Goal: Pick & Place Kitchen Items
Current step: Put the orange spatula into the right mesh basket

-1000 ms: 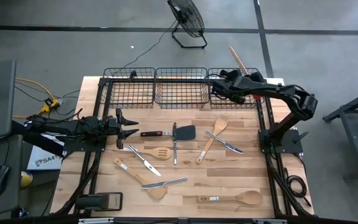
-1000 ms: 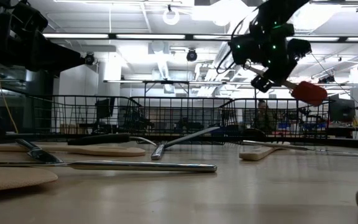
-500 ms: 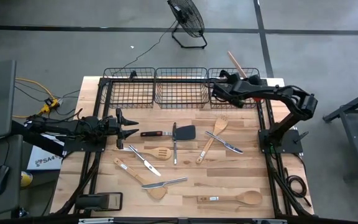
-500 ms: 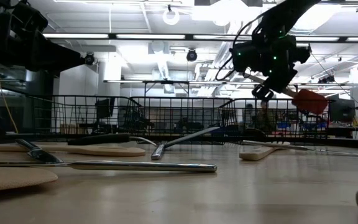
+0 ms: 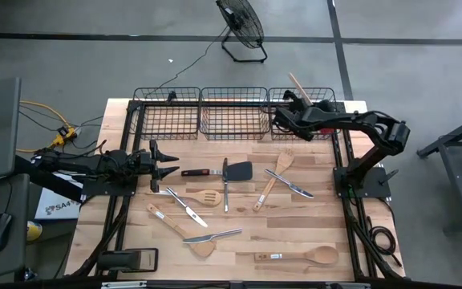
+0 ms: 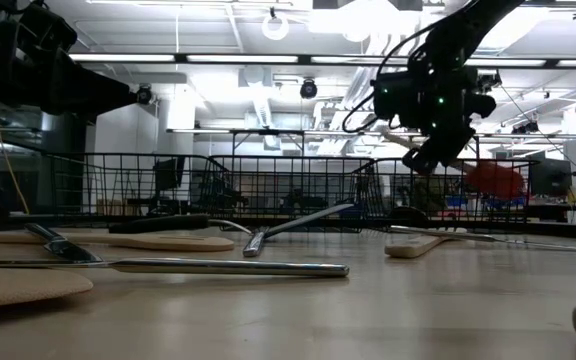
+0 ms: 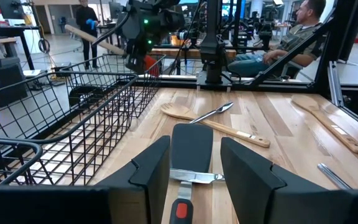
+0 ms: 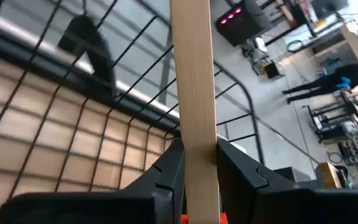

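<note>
Over the right-hand basket, at the far side of the table, held the red-headed spatula in the right gripper, wooden handle slanting up and away past the far rim. Parked the left gripper raised at the table's left edge, carrying nothing. Counted some nine utensils loose on the boards, among them the black turner, a wooden spoon near the front and a knife to the right. Made out none inside the three baskets from above.

At table height, caught the right gripper hanging above the basket wire, the spatula's red head angled down beside it and level with the top of the wire, not yet dropped.

Past the left gripper, with fingers partly open, looked straight along the turner lying just ahead; farther off, the right arm with the spatula handle sticking out.

Between the right gripper's fingers, clamped tight, ran the pale handle, basket wire and table slats behind.

Judged the job barely begun: one utensil about to be let go, the rest left to pick.
</note>
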